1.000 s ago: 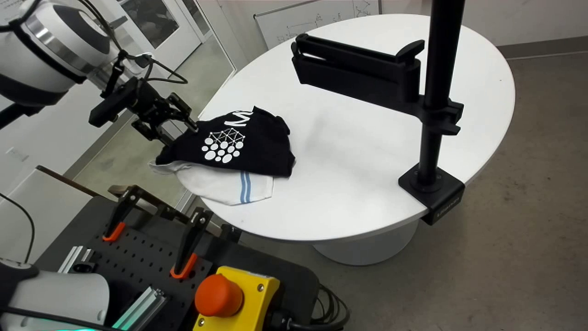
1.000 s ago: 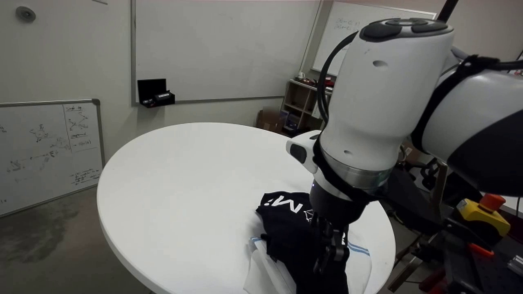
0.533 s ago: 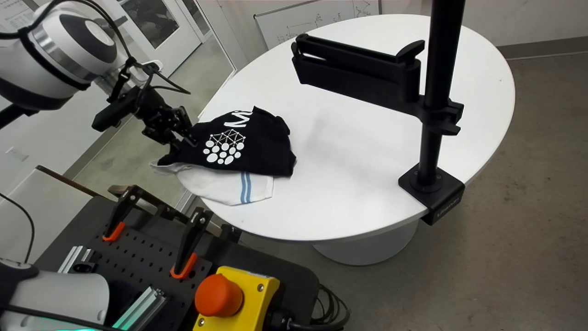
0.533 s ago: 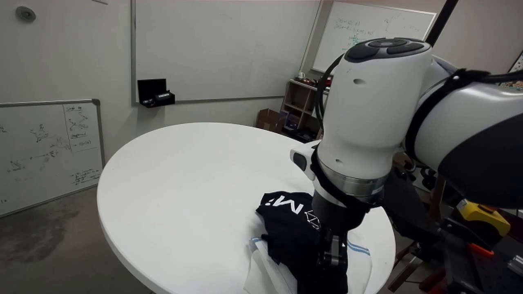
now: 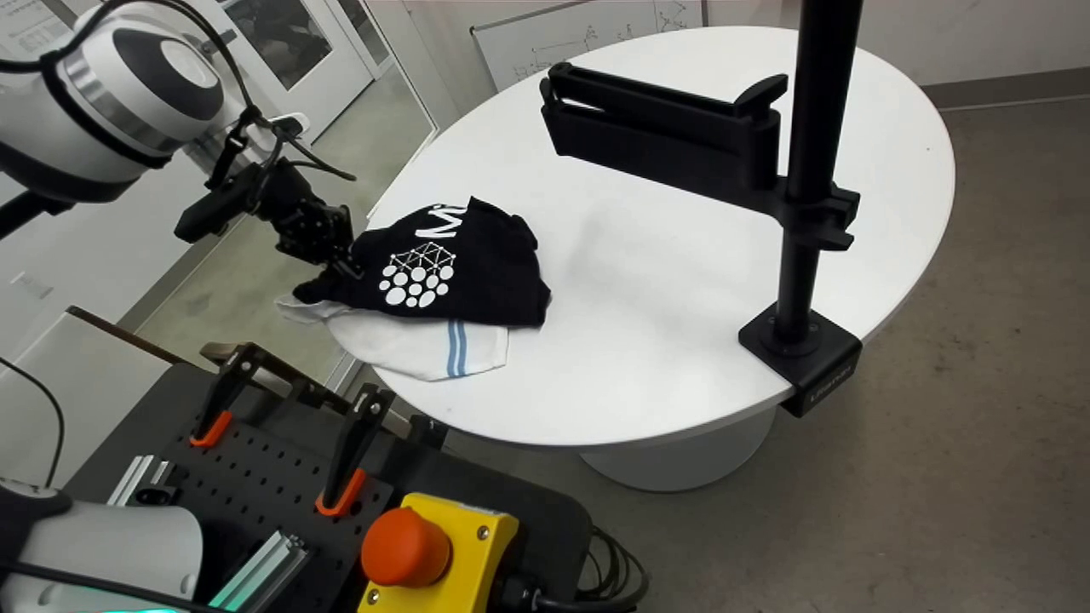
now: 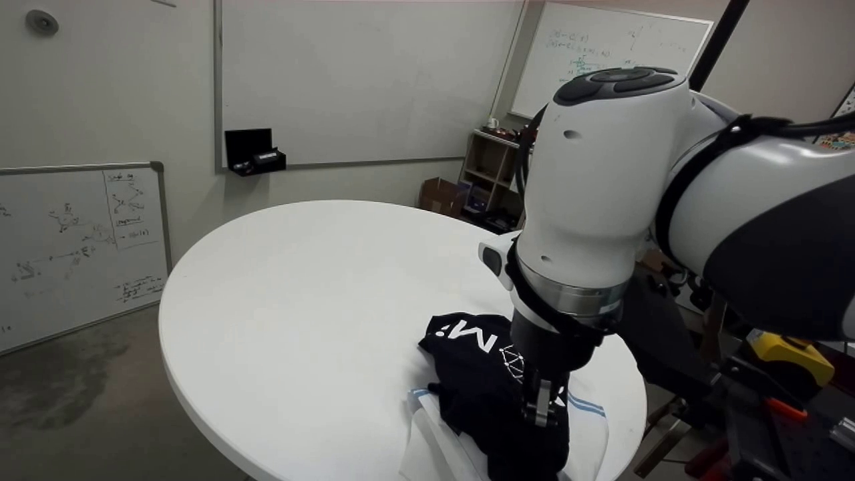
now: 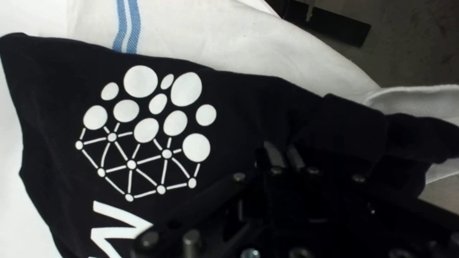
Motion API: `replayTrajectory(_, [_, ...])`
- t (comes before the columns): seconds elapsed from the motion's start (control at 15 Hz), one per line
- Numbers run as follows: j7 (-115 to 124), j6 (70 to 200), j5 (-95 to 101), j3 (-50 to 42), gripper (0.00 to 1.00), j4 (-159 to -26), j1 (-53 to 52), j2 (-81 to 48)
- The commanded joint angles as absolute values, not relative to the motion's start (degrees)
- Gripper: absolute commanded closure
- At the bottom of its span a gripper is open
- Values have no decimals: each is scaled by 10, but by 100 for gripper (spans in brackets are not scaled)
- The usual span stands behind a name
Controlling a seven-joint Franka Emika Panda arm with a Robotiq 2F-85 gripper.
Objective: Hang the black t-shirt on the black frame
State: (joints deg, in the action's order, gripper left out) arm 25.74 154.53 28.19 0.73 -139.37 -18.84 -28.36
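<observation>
In an exterior view, the shirt (image 5: 494, 264) lies at 9 o'clock on the tabletop (image 5: 647, 375), over a cloth (image 5: 396, 340). The pincer (image 5: 347, 270) pinches the shirt's 9 o'clock end, likely to lift it. The frame (image 5: 806, 162) stands at 4 o'clock; its bar (image 5: 656, 140) points to 10, probably for draping. In an exterior view, the arm (image 6: 594, 180) hides some shirt. In the wrist view, cloth sits at 12 o'clock and might come too.

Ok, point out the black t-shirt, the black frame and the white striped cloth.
Black t-shirt (image 7: 236, 114): wrist view, on the plain fabric beside its print.
Black frame (image 5: 681, 157): an exterior view, on its arm bar.
White striped cloth (image 5: 396, 340): an exterior view, on its white part, beside the blue stripes.
</observation>
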Motion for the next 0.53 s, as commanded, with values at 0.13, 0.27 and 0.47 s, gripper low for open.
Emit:
replayTrajectory(0.13, [230,1563,231,-12,99,-1437,-175,-229])
replayTrajectory(0.27, [224,1569,212,-14,99,-1470,-158,-187])
replayTrajectory(0.47, [210,1579,189,-13,99,-1540,-133,-95])
